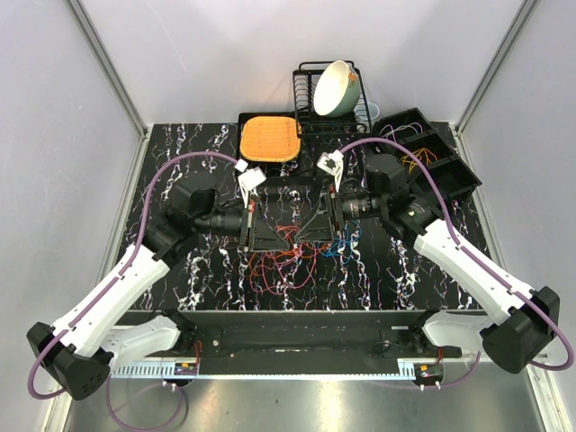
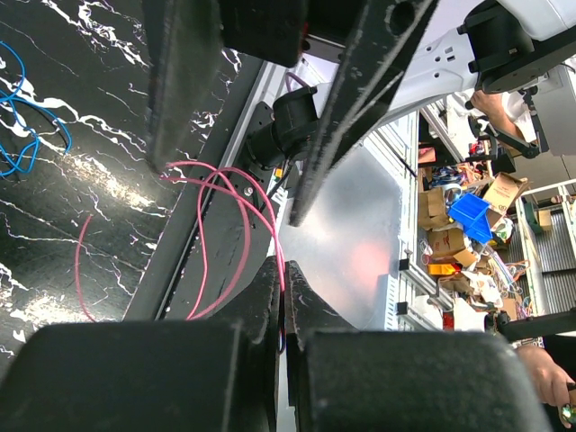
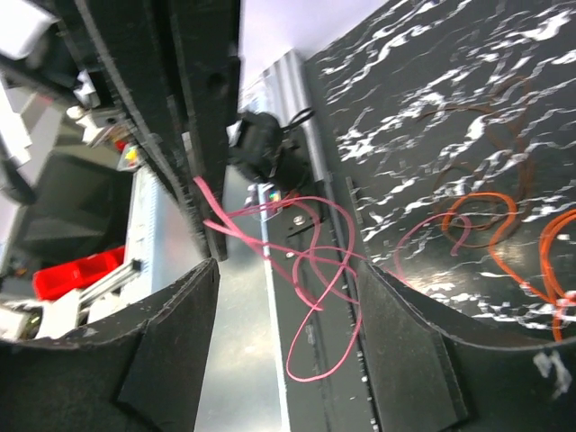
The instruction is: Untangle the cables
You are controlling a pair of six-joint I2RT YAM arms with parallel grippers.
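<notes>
Left wrist: left end effector (image 2: 282,267) pinches pink cable (image 2: 245,225); right end effector (image 2: 236,187) apart

No text, label, brand or number is legible anywhere.

The tabletop (image 1: 180,270) is a glossy black marble-look slab with white veining, and the cables (image 1: 288,265) on it look like thin, smooth plastic-coated wire. The fingers (image 2: 261,306) are matt black with a grainy, scuffed face, while the arm shells (image 1: 117,292) are smooth shiny white plastic. Up back, the dish rack (image 1: 306,99) is black coated wire, the bowl (image 1: 335,87) looks glossy and glazed, and the orange mat (image 1: 268,138) is coarsely woven.
</notes>
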